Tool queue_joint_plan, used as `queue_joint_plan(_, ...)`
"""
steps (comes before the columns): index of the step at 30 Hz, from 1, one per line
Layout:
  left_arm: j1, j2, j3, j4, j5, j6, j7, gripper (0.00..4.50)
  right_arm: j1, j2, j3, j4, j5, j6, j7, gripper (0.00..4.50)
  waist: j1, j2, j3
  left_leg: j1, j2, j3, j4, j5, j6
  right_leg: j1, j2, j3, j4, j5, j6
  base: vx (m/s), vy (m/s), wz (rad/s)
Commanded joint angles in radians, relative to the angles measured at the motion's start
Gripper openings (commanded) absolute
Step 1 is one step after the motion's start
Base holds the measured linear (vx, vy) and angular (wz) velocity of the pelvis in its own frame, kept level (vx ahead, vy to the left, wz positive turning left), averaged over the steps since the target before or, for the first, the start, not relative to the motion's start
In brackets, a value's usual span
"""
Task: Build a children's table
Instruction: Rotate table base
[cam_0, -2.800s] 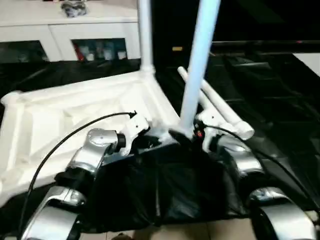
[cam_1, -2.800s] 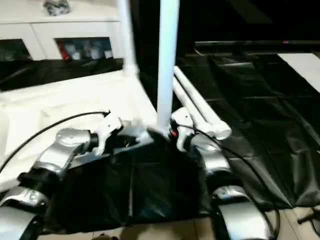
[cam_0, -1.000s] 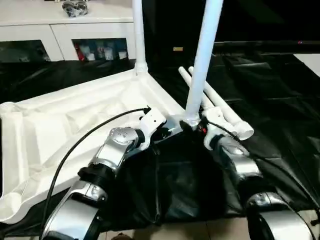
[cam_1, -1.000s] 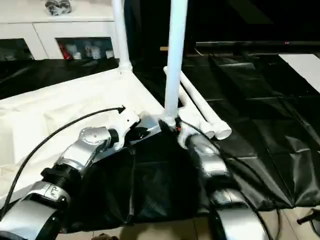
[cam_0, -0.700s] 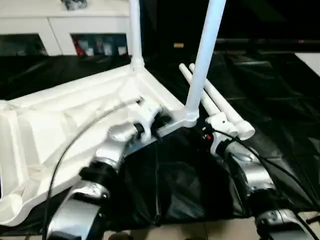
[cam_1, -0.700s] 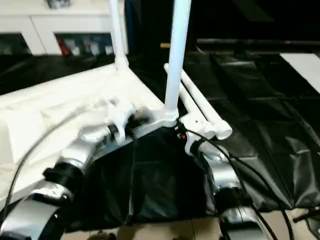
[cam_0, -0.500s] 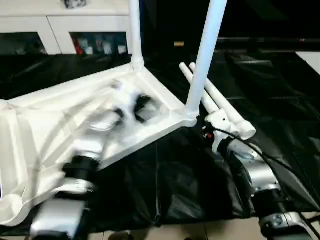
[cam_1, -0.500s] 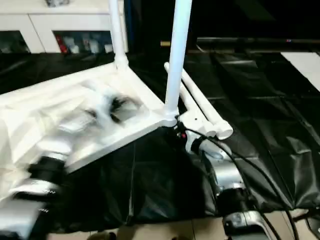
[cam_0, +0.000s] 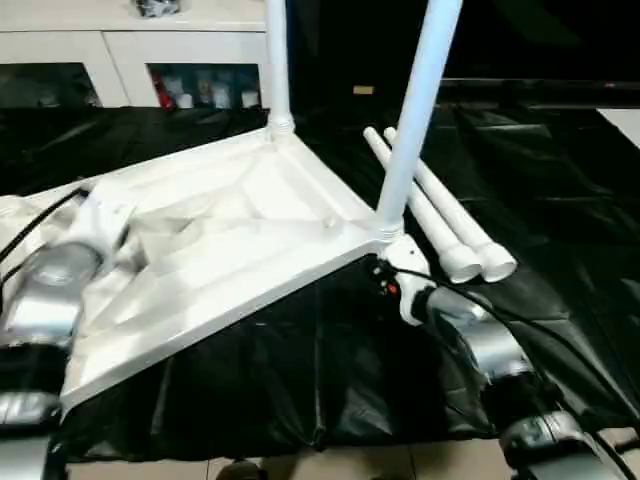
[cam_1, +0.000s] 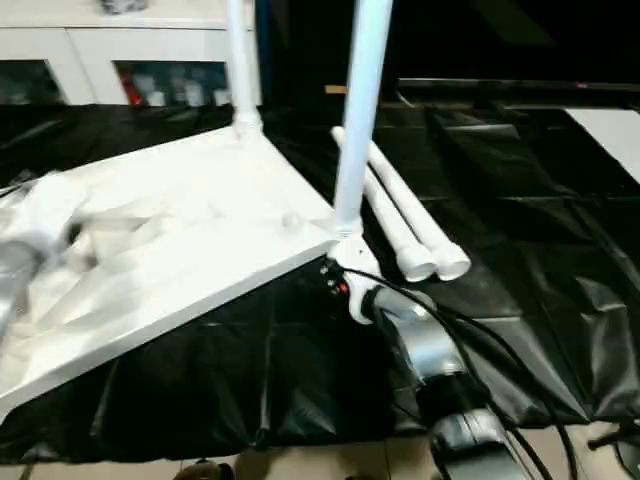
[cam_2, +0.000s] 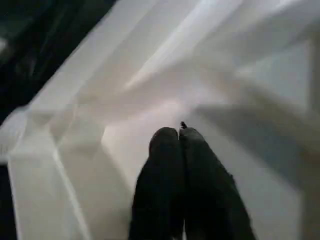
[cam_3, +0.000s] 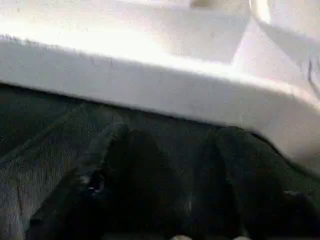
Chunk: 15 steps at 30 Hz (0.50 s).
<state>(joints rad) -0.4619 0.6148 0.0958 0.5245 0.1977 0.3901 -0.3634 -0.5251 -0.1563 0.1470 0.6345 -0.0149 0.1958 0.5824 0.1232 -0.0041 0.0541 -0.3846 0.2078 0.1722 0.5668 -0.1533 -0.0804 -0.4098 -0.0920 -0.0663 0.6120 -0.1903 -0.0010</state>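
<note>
The children's table top (cam_0: 230, 240) lies upside down on black sheeting, ribbed underside up. One leg (cam_0: 275, 60) stands in the far corner socket and another leg (cam_0: 412, 120) stands in the near right corner socket. Two loose legs (cam_0: 445, 220) lie side by side on the sheet to the right. My left gripper (cam_2: 179, 134) hovers shut and empty over the ribs on the left part of the underside. My right gripper (cam_0: 380, 272) sits just below the near right corner, fingers (cam_3: 131, 150) apart, facing the table's rim (cam_3: 150, 75) with nothing between them.
A white cabinet (cam_0: 120, 80) with glass doors runs along the back left. Black sheeting (cam_0: 560, 180) covers the floor around the table, with bare tan floor (cam_0: 400, 470) at the front edge. My right forearm (cam_0: 480, 345) reaches in from the lower right.
My left arm has swept left from the near right corner across the underside. My right gripper has come off the upright leg's base and now sits lower, under the corner rim.
</note>
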Motion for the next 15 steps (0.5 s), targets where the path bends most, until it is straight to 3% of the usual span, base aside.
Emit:
queue_joint_plan(1,0.009,0.021,-0.017,-0.015,0.010,0.024,-0.018,0.00,-0.029,0.005,0.003,0.046,-0.012,-0.005,-0.021,2.69,-0.002,0.022,-0.067,0.032,0.017,-0.001,-0.064,-0.279,-0.024,0.040,-0.040,0.038,-0.060,-0.083,-0.220,0.000,0.000,0.00)
queue_joint_plan(3,0.022,0.021,-0.046,-0.010,-0.011,0.031,-0.089,0.00,-0.069,0.020,0.001,0.109,-0.017,-0.028,-0.038,2.57,0.000,0.017,-0.067,0.027,0.016,-0.005,-0.069,-0.299,-0.034,0.044,-0.046,0.038,-0.062,-0.133,-0.209,0.000,0.000,0.00)
queue_joint_plan(7,0.036,0.024,-0.110,-0.014,-0.015,0.058,-0.201,0.00,-0.118,0.039,-0.006,0.197,-0.022,-0.058,-0.060,2.18,-0.004,0.025,-0.066,0.027,0.017,-0.007,-0.071,-0.335,-0.049,0.041,-0.049,0.039,-0.065,-0.177,-0.206,0.000,0.000,0.00)
queue_joint_plan(11,0.059,0.063,-0.208,-0.066,-0.038,0.097,-0.421,0.00,-0.202,0.082,-0.021,0.328,-0.020,-0.094,-0.101,1.88,-0.013,0.027,-0.066,0.028,0.017,-0.009,-0.071,-0.348,-0.054,0.041,-0.050,0.040,-0.065,-0.180,-0.218,0.000,0.000,0.00)
queue_joint_plan(12,0.059,0.063,-0.208,-0.066,-0.038,0.097,-0.421,0.00,-0.202,0.082,-0.021,0.328,-0.020,-0.094,-0.101,1.74,-0.013,0.027,-0.066,0.027,0.016,-0.009,-0.071,-0.349,-0.054,0.042,-0.050,0.040,-0.064,-0.179,-0.222,0.000,0.000,0.00)
queue_joint_plan(15,0.077,0.096,-0.246,-0.193,-0.148,0.156,-0.617,0.00,-0.263,0.126,-0.037,0.424,-0.007,-0.122,-0.126,1.59,-0.016,0.030,-0.067,0.026,0.016,-0.008,-0.071,-0.332,-0.053,0.043,-0.048,0.039,-0.058,-0.151,-0.237,0.000,0.000,0.00)
